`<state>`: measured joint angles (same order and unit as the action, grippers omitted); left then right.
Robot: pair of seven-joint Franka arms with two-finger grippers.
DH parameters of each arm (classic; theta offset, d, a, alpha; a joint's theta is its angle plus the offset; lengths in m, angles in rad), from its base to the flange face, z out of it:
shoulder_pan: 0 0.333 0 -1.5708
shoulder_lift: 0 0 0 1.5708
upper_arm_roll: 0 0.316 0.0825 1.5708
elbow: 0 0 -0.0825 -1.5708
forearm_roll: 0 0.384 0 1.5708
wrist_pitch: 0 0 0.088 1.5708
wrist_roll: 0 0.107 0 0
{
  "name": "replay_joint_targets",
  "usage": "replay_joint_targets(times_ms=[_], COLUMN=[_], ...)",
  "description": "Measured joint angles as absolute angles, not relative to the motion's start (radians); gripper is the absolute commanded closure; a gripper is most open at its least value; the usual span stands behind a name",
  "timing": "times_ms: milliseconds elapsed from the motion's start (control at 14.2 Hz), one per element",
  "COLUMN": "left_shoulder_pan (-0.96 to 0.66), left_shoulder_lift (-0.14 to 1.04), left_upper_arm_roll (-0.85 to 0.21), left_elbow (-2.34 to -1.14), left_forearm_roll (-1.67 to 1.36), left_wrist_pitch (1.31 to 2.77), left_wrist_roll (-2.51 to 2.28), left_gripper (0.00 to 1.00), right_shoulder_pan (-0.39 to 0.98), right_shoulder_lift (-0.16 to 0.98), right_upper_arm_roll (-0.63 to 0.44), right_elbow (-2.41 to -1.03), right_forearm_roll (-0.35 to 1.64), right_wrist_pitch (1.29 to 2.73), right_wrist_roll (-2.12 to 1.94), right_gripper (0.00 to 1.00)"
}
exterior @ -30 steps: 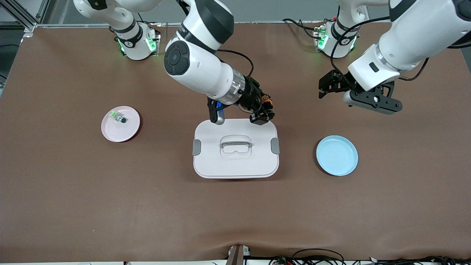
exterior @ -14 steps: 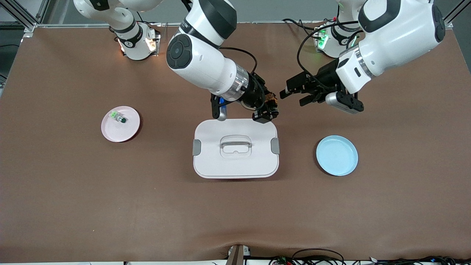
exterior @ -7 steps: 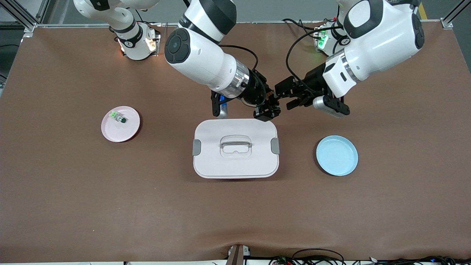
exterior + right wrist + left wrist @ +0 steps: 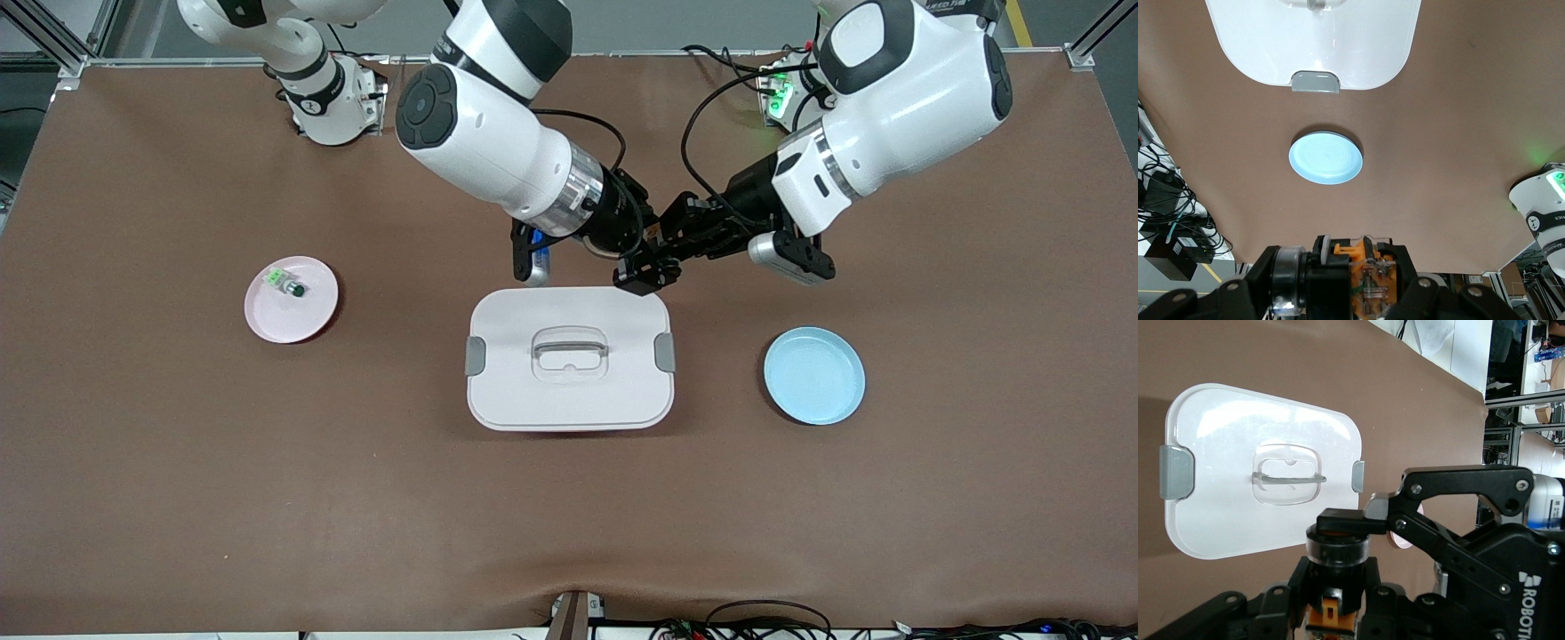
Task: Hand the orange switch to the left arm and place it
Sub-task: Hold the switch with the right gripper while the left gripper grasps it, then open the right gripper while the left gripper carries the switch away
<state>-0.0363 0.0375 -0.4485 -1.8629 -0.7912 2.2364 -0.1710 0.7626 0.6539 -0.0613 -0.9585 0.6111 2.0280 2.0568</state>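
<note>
The orange switch (image 4: 1337, 550), a black cylinder with an orange end block (image 4: 1368, 273), hangs in the air between both grippers. My right gripper (image 4: 647, 263) is shut on it, reaching in from the right arm's end. My left gripper (image 4: 670, 242) meets it from the left arm's end and is closing on the same switch, its fingers (image 4: 1301, 587) not yet clamped round the black body. Both hands hover over the table just past the edge of the white box (image 4: 569, 356) that lies farther from the front camera, near the corner toward the left arm's end.
A blue plate (image 4: 813, 375) lies beside the box toward the left arm's end. A pink plate (image 4: 311, 311) toward the right arm's end carries a small green switch (image 4: 286, 284). Cables run along the table's front edge.
The left arm swung in toward the right gripper, and its open fingers began to close round the switch. The right gripper kept its hold and barely moved.
</note>
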Motion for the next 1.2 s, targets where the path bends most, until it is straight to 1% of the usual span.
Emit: replay_joint_targets(times_ms=[141,212,282,565,918,1059,1200], left_shoulder_pan=[-0.034,-0.032,-0.030,0.009,0.108,0.112,0.113], left_shoulder_lift=[0.038,0.038,0.038,0.056,0.106,0.125,0.154], left_upper_arm_roll=[-0.448,-0.448,-0.448,-0.444,-0.439,-0.439,-0.438], left_elbow=[-1.861,-1.859,-1.859,-1.871,-1.870,-1.870,-1.869], left_forearm_roll=[-0.791,-0.791,-0.791,-0.778,-0.503,-0.382,-0.265], left_wrist_pitch=[2.238,2.238,2.238,2.236,2.174,2.170,2.170], left_wrist_roll=[-0.165,-0.160,-0.153,-0.059,0.103,0.152,0.228], left_gripper=[1.00,1.00,1.00,1.00,1.00,1.00,1.00], right_shoulder_pan=[0.763,0.763,0.764,0.766,0.741,0.715,0.680], right_shoulder_lift=[0.655,0.656,0.657,0.662,0.662,0.660,0.659], right_upper_arm_roll=[-0.061,-0.060,-0.059,-0.065,-0.076,-0.077,-0.078], right_elbow=[-0.957,-0.957,-0.957,-0.944,-0.925,-0.923,-0.921], right_forearm_roll=[0.611,0.611,0.611,0.611,0.610,0.610,0.607], right_wrist_pitch=[2.035,2.043,2.052,2.110,2.108,2.073,1.975], right_wrist_roll=[2.057,2.057,2.057,2.057,1.987,1.877,1.696], right_gripper=[1.00,0.60,0.01,0.00,0.00,0.00,0.00])
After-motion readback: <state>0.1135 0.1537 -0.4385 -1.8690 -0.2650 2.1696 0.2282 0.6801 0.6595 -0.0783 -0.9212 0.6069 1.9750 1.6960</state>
